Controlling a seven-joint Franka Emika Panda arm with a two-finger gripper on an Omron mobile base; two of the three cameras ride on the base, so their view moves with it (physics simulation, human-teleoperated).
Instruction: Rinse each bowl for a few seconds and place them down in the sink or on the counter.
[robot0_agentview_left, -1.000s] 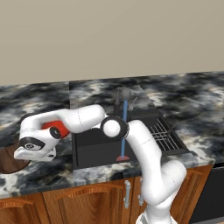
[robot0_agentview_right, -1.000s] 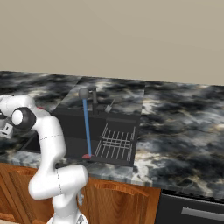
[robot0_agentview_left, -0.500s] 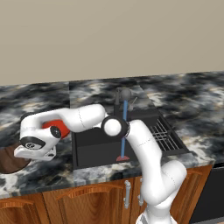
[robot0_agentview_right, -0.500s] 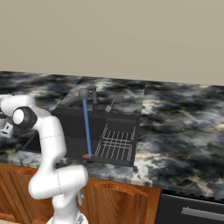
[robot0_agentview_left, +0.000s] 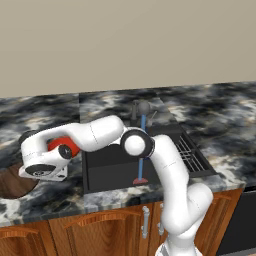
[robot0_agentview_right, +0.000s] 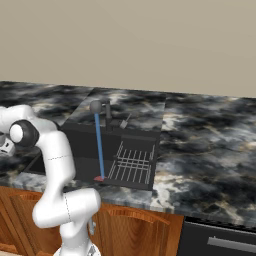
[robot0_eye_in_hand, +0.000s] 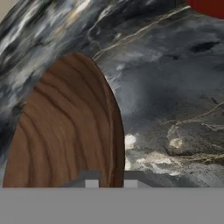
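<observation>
The gripper is clamped on the rim of the wooden bowl, its two finger tips pinching the right-hand edge at the bottom of the hand view. The bowl is a round, shallow dish of dark brown wood with curved grain lines; in the hand view it reads as a tall oval whose long axis runs up the frame, and the grain arcs follow its outline. In the left base view the same bowl sits on the counter at the far left, under the white hand. The counter is a glossy stone slab, marbled black, grey and white with tan flecks. The glossy red bowl lies just beside the hand, between it and the sink. The sink is a dark rectangular basin with a wire rack on its right side and a grey faucet behind.
</observation>
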